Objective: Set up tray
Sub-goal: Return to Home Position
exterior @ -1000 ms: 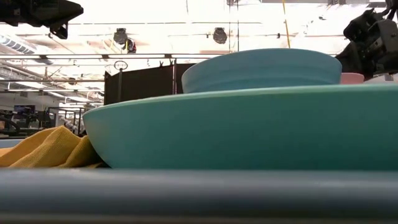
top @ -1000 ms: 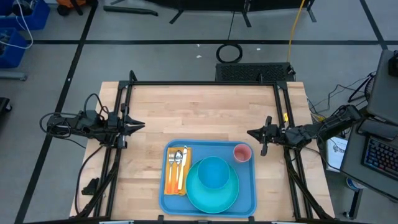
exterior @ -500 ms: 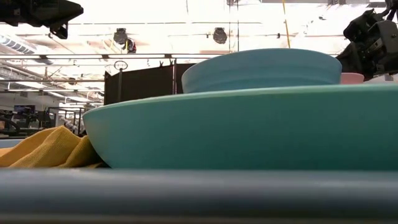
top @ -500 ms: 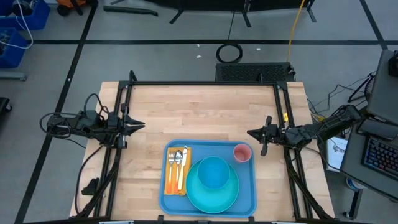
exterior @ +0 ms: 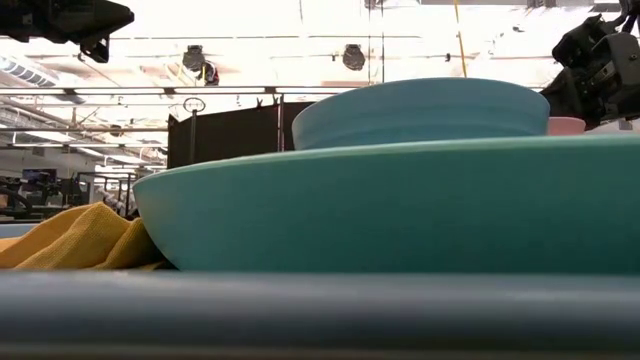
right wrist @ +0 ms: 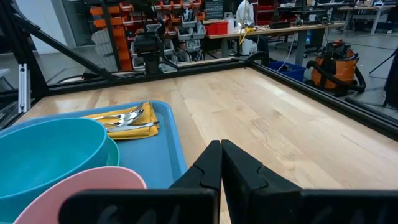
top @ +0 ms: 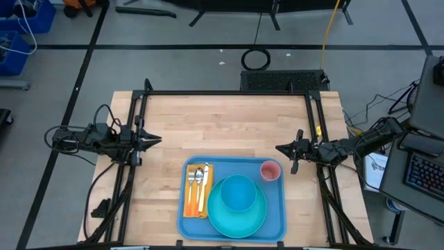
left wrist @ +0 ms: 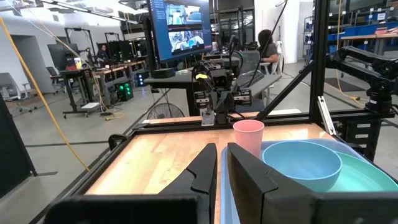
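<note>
Tray, large flat blue plastic, rimmed (top: 272, 226): loaded, seemingly complete.
Lies between both retracted grippers; holds turquoise plate (top: 258, 217), bowl (top: 238, 192), pink cup (top: 270, 170), yellow napkin (top: 188, 206) with cutlery (top: 199, 182). Left gripper (top: 158, 139) jaws barely parted, empty; right gripper (top: 279, 148) closed, empty.

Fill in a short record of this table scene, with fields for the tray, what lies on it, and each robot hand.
tray: blue tray, near table edge
plate: turquoise plate with bowl on it
cup: pink cup, tray's far right corner
napkin: orange napkin under cutlery
left hand: beside table's left side, holding nothing
right hand: shut, empty, beside the cup
</note>
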